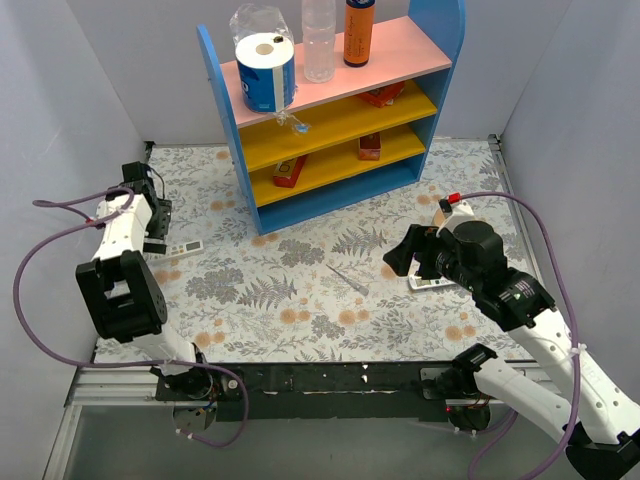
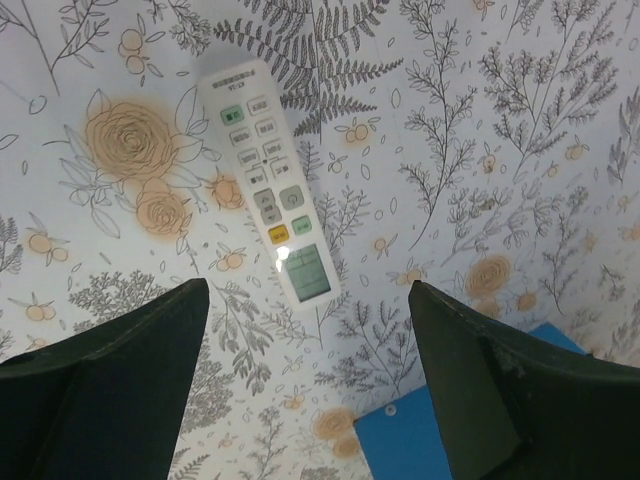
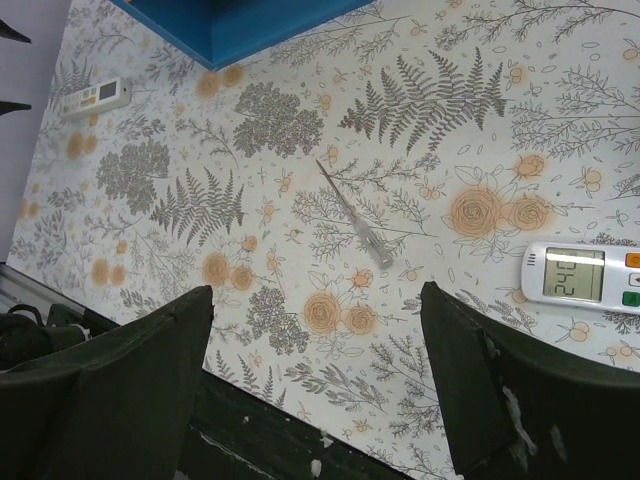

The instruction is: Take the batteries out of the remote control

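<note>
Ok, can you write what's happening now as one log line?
left pincer: open, near white remote | right pincer: open, empty | batteries: not visible

Wide-spread left pincer [image 2: 305,305], wide-spread right pincer [image 3: 316,300], both empty, both facing down

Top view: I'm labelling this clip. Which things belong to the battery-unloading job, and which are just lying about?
Job: remote by the left arm; remote under the right arm; batteries, none visible.
Lying about: grey stick; blue shelf; paper roll; clear bottle; orange bottle.
</note>
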`<move>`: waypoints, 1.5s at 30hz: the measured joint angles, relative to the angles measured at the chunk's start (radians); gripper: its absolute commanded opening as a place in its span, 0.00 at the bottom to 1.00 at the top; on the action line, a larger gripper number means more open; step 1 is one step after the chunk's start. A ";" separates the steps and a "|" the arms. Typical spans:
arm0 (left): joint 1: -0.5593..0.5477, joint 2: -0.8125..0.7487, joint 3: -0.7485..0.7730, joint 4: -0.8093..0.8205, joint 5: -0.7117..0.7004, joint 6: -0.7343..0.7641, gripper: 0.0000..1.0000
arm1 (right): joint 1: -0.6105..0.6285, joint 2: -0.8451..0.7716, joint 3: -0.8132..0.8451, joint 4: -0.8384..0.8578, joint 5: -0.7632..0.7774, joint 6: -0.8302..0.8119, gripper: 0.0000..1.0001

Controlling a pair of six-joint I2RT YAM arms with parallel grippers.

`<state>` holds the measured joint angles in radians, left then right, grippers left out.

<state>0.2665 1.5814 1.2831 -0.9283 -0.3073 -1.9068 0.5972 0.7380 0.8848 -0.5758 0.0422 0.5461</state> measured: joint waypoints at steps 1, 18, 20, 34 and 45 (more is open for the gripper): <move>0.000 0.034 0.022 -0.001 -0.005 -0.003 0.82 | 0.000 -0.002 0.000 0.000 0.000 0.000 0.90; 0.000 0.245 0.016 0.024 -0.005 -0.072 0.85 | 0.000 0.032 -0.018 0.000 0.023 0.000 0.88; 0.000 0.266 0.016 0.023 -0.008 -0.075 0.84 | 0.000 0.035 -0.018 0.000 0.023 0.000 0.88; 0.000 0.283 -0.047 0.044 -0.018 -0.079 0.50 | 0.000 0.014 -0.051 0.014 0.013 -0.005 0.87; 0.000 0.104 -0.200 0.047 0.060 -0.015 0.00 | 0.000 -0.003 -0.103 0.142 -0.187 -0.057 0.88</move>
<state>0.2661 1.6852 1.0828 -0.8810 -0.2470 -1.9217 0.5976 0.7349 0.7815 -0.4343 -0.1452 0.4889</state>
